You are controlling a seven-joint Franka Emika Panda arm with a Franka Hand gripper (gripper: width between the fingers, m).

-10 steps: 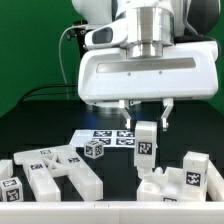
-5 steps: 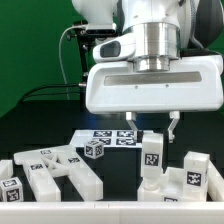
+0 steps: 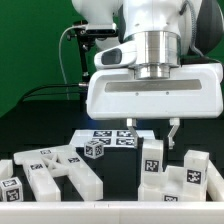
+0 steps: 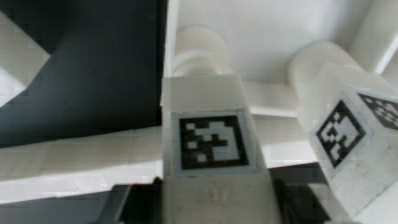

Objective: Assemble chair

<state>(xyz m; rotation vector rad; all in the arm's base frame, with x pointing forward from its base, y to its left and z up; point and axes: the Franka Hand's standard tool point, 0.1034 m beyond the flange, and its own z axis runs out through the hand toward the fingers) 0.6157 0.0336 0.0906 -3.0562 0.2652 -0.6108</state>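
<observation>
My gripper (image 3: 152,128) is shut on a tall white tagged chair bar (image 3: 151,157) and holds it upright over a white blocky chair part (image 3: 160,190) at the front of the exterior view's right. The bar's lower end reaches that part; whether they touch I cannot tell. In the wrist view the bar (image 4: 212,130) runs away from the gripper (image 4: 214,195), with its tag facing the camera and dark fingers (image 4: 137,198) on both sides. A tagged block (image 4: 356,115) stands beside it. More white chair parts (image 3: 60,170) lie at the exterior view's left.
A small tagged cube (image 3: 95,150) sits in front of the marker board (image 3: 110,138) on the black table. A tagged block (image 3: 192,170) stands at the exterior view's right. A white rim (image 3: 110,215) borders the front edge. A green wall is behind.
The gripper and the held bar have shifted toward the exterior view's right and slightly lower, now above the white part at the front right.
</observation>
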